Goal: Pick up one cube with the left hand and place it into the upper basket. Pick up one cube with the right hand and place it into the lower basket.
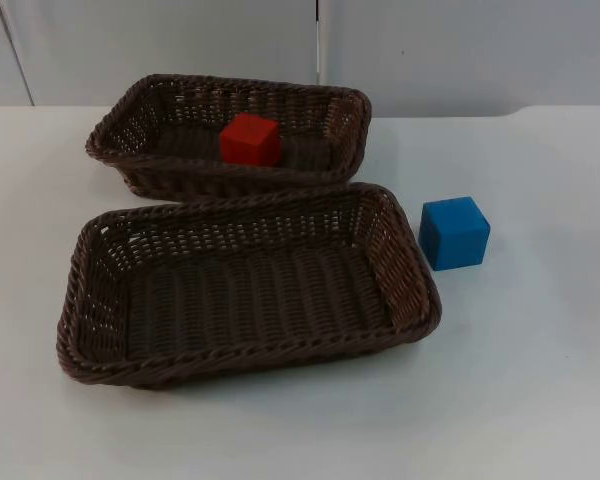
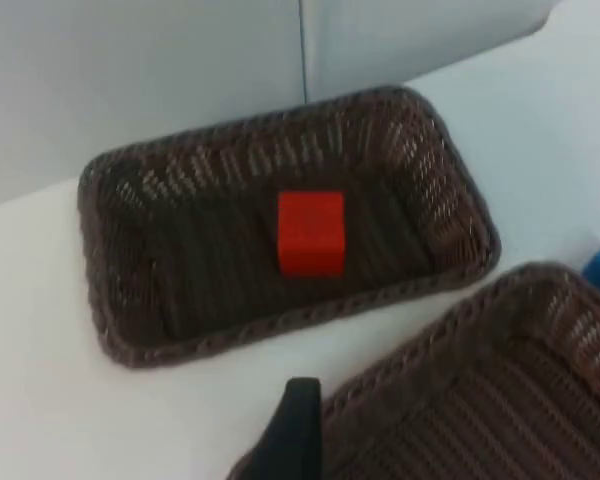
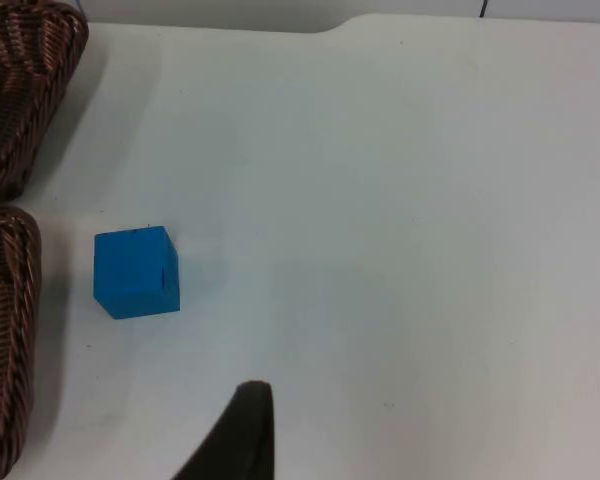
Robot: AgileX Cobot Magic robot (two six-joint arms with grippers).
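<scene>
A red cube (image 1: pixel 250 139) lies inside the upper wicker basket (image 1: pixel 140 150), near its middle. The lower basket (image 1: pixel 100 330) in front of it holds nothing. A blue cube (image 1: pixel 454 232) rests on the white table just right of the lower basket, apart from its rim. In the left wrist view my left gripper (image 2: pixel 295 435) hangs above the gap between the baskets, with the red cube (image 2: pixel 311 232) in the upper basket (image 2: pixel 120 300) ahead of it. My right gripper (image 3: pixel 242 435) hovers over bare table, well apart from the blue cube (image 3: pixel 136 272).
The grey partition wall (image 1: pixel 430 50) closes the table just behind the upper basket. Bare white table (image 1: pixel 540 350) stretches to the right of the blue cube and along the front edge. The two baskets nearly touch.
</scene>
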